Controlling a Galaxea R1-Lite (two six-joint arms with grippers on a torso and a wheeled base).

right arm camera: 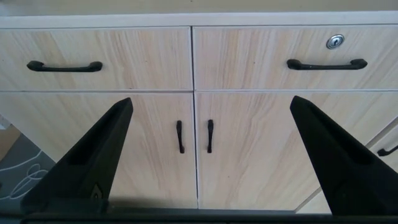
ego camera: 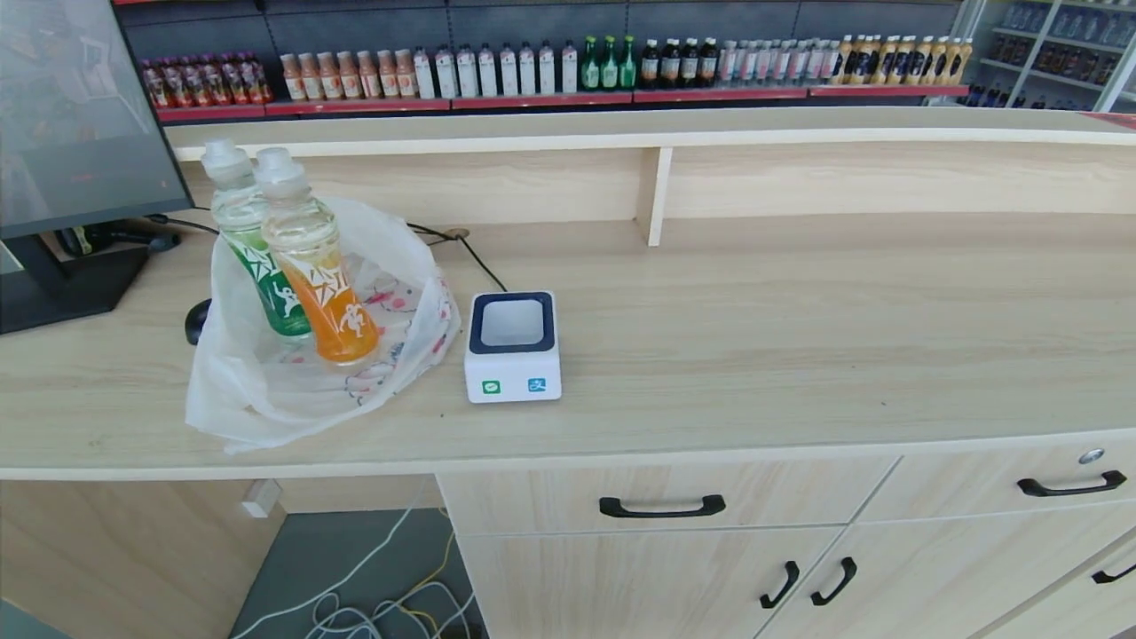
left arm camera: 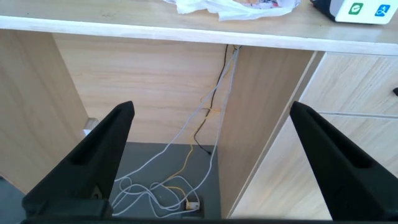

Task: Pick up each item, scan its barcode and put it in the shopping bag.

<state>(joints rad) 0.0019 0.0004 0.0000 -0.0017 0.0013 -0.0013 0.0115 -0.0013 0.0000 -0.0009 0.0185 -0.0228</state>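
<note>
A white plastic shopping bag (ego camera: 266,390) lies open on the wooden counter at the left. Two drink bottles stand upright in it: a green-labelled one (ego camera: 253,248) behind and an orange one (ego camera: 318,266) in front. Right of the bag sits the white barcode scanner (ego camera: 513,346) with its dark-framed window facing up. My left gripper (left arm camera: 211,155) hangs open in front of the counter, higher than its top, facing the knee gap and its cables; the bag (left arm camera: 230,6) and scanner (left arm camera: 364,9) lie lower than it. My right gripper (right arm camera: 208,149) is open in front of the cabinet doors.
A monitor (ego camera: 71,115) on a black stand occupies the counter's far left. A raised shelf with a divider (ego camera: 655,191) runs along the back. Drawers with black handles (ego camera: 661,508) sit under the counter. Cables (left arm camera: 180,186) lie on the floor.
</note>
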